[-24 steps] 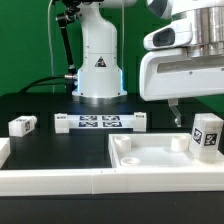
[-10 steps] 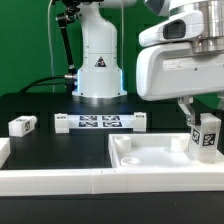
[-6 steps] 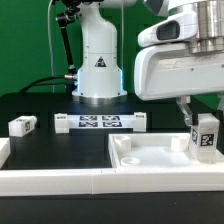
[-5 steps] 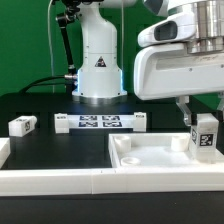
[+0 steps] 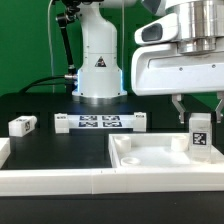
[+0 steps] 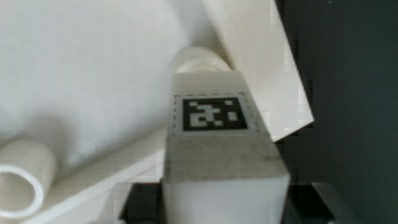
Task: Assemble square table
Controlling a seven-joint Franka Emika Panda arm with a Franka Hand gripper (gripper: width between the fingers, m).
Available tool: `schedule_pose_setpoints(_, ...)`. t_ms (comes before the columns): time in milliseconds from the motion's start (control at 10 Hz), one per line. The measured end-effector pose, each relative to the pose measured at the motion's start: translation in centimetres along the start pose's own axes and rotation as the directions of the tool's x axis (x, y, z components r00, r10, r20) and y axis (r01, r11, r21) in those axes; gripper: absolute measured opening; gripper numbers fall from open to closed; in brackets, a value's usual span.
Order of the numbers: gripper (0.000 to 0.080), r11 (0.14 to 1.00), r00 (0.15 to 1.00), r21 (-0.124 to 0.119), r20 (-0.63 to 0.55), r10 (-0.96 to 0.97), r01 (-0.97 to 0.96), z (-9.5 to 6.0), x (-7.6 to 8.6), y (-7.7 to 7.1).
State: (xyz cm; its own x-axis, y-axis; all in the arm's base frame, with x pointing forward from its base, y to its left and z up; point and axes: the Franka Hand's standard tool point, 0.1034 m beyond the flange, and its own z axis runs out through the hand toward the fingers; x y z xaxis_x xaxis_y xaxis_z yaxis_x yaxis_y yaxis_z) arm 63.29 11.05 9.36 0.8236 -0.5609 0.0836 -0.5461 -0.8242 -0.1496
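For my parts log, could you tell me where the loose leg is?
The loose leg lies on the black table at the exterior view's left, left of the marker board.

You can't tell whether the leg's (image 5: 200,137) foot touches the tabletop (image 5: 150,150) or hangs just above it. At three o'clock in the exterior view, the tabletop runs off the picture's edge. In the wrist view the leg's near end is blurred and cropped, the jaws show only as dark slivers beside it, and a white ring (image 6: 25,186) is cut off. The second leg (image 5: 22,125), at nine o'clock in the exterior view, carries a tag too small to read.
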Motion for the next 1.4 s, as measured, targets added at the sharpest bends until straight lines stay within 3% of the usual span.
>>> schedule_pose_setpoints(400, 0.0291, 0.944, 0.944, 0.013, 0.015, 0.329, -0.329, 0.0, -0.3, 0.3)
schedule_pose_setpoints(700, 0.0292, 0.832, 0.832, 0.009, 0.040, 0.554, -0.555, 0.0, -0.5, 0.4)
schedule_pose_setpoints(1100, 0.0292, 0.700, 0.699, -0.004, 0.059, 0.713, -0.714, 0.1, -0.9, 0.2)
schedule_pose_setpoints(1300, 0.0292, 0.677, 0.675, -0.005, 0.066, 0.735, -0.736, 0.1, -1.0, 0.1)
schedule_pose_setpoints(1400, 0.0403, 0.717, 0.715, -0.003, 0.066, 0.696, -0.697, 0.1, -1.1, 0.1)
